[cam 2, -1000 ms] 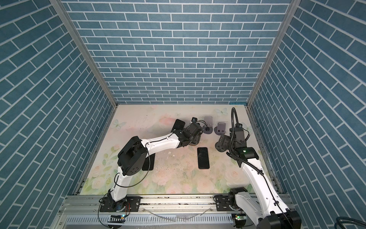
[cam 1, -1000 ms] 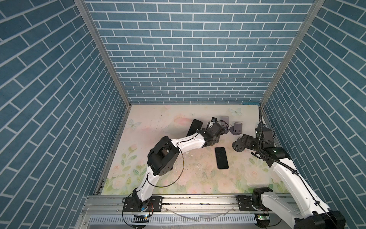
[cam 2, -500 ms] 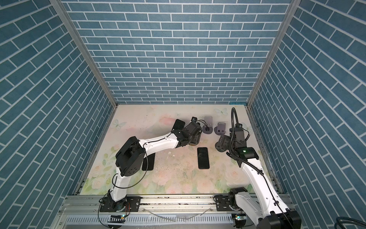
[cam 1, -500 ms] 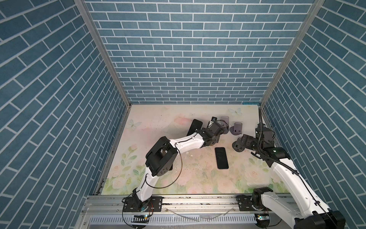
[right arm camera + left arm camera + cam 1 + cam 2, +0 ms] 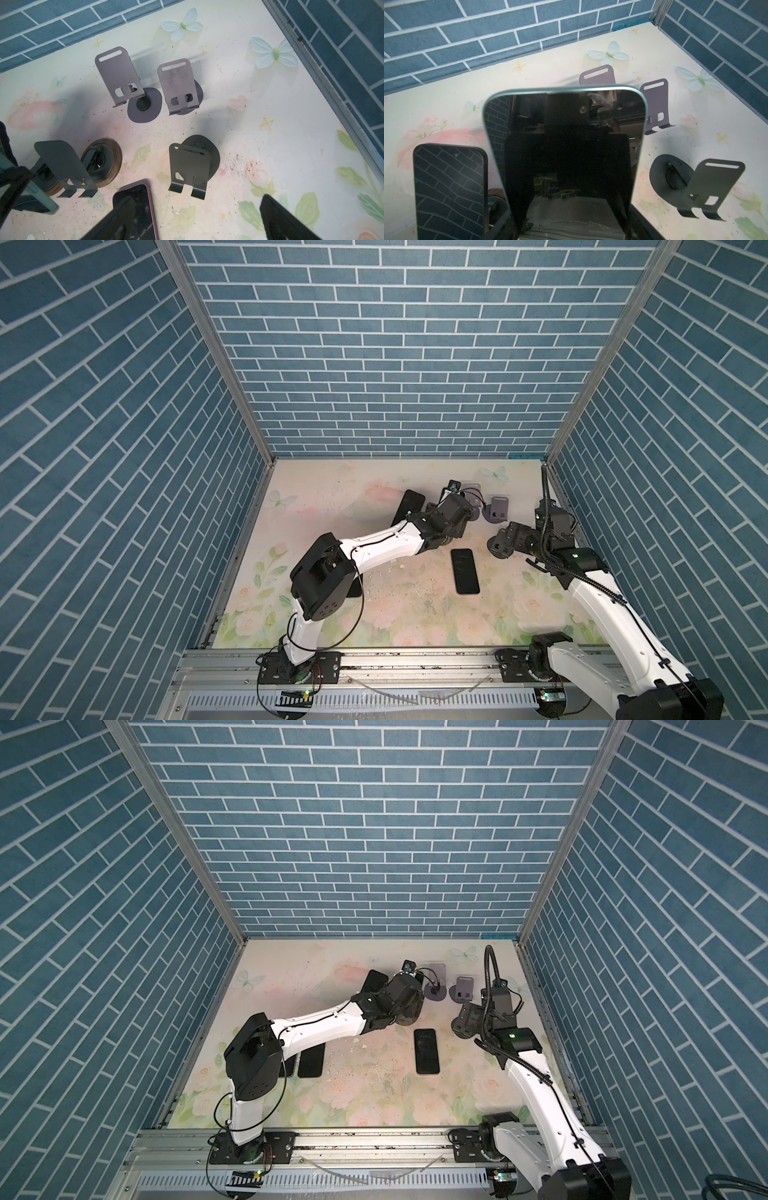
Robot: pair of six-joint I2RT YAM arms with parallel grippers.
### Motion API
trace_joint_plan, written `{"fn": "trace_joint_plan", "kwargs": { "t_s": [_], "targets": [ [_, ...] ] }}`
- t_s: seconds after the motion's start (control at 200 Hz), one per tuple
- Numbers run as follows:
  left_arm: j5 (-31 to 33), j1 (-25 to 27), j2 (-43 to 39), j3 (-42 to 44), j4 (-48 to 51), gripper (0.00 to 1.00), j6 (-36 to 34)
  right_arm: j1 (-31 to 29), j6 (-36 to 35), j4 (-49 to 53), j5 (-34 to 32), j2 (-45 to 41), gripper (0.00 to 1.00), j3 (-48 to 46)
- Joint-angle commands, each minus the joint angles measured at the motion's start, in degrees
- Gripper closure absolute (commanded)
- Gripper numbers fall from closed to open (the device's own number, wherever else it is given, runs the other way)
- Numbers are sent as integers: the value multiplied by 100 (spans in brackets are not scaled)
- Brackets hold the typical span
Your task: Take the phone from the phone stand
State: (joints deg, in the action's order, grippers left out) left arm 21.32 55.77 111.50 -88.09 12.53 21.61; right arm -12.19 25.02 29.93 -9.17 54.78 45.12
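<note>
**Grip and position.** The left gripper [image 5: 457,514] was clamped on the lower end of the phone [image 5: 564,145]. The contact itself sat at the margin of the left wrist view, so its depth could not be read. The phone's long axis ran straight out from the jaws, away from the wrist. Its dark screen faced the wrist camera and its free end was tilted upward.

**Critical relation.** In the right wrist view, the phone's green edge lay just beside the front lip of the wood-based stand [image 5: 62,166], whose plate was bare. Whether edge and lip touched could not be told. The phone was therefore judged to be off the plate but not yet clear of the stand.

**Arm pose.** The left arm was stretched far across the table [image 5: 332,497], with its wrist raised. The right gripper [image 5: 503,545] hung empty with its fingers spread, over the black stand [image 5: 193,166].

**Coming move (judgement).** The phone should be drawn up and away from the lip, then laid on bare table near the flat phone [image 5: 464,571].
</note>
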Motion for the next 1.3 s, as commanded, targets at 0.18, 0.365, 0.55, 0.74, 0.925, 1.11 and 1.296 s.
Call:
{"fn": "trace_joint_plan", "kwargs": {
  "t_s": [0.18,0.365,0.55,0.74,0.925,1.11,1.296],
  "targets": [
    [454,93,-912,570,300,39,-46,14,-133,-37,302,19,4,-46],
    [616,101,-1520,1077,578,39,151,6,-44,-117,669,75,5,-12],
    [793,101,-2116,1611,918,39,495,-3,59,-256,974,162,5,48],
    [966,101,-2562,2011,1401,39,883,-122,152,-341,1136,343,5,174],
    [1043,77,-2884,2238,1917,39,1119,-464,188,-358,1042,541,5,372],
    [958,-52,-3183,2556,2173,39,1327,-911,251,-404,848,850,4,629],
    [593,-293,-3329,2944,2122,38,1513,-1309,379,-492,882,1234,5,944]
  ]
}}
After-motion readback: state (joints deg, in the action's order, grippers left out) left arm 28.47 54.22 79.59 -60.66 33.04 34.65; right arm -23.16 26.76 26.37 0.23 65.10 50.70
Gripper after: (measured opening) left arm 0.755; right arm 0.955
